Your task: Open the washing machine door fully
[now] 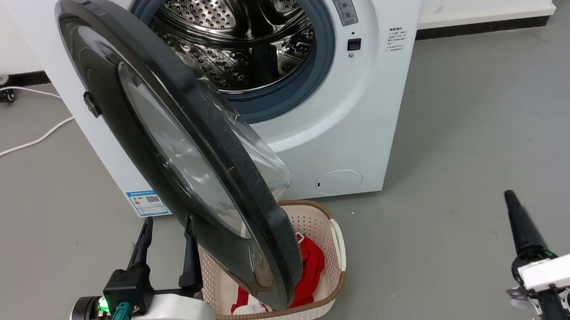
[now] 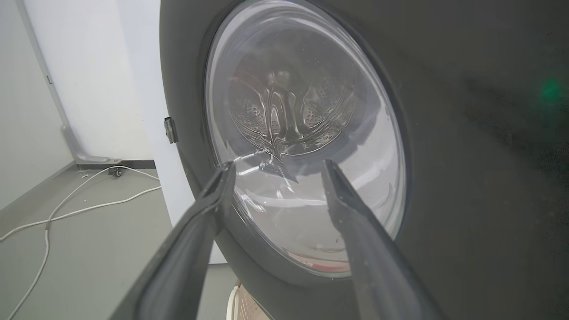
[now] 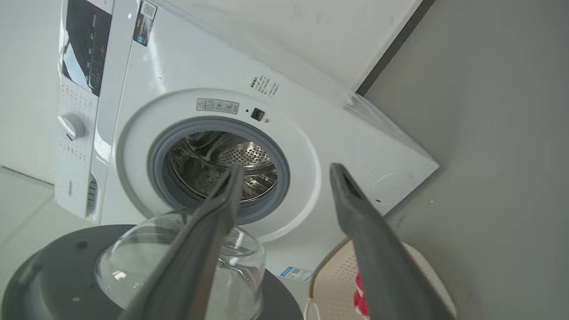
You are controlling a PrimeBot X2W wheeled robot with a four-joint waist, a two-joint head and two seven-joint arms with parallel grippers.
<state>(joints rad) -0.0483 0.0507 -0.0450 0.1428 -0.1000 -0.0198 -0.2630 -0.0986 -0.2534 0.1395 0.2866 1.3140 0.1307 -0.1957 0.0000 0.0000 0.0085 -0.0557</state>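
The white washing machine (image 1: 362, 125) stands ahead with its steel drum (image 1: 238, 39) exposed. The washing machine door (image 1: 225, 158), black with a bulging glass bowl, is swung out toward me, hinged on the left. My left gripper (image 1: 167, 224) is open on the door's outer side, low down. In the left wrist view the left gripper (image 2: 278, 165) points at the door (image 2: 444, 133) with its window between the fingertips; I cannot tell if it touches. My right gripper (image 3: 286, 171) is open and holds nothing, far right of the door (image 3: 53, 275); one finger (image 1: 521, 224) shows.
A cream laundry basket (image 1: 319, 227) with red cloth (image 1: 314, 267) sits on the floor under the door's lower edge. White cables (image 1: 17, 146) trail over the grey floor left of the machine. Bare floor lies to the machine's right.
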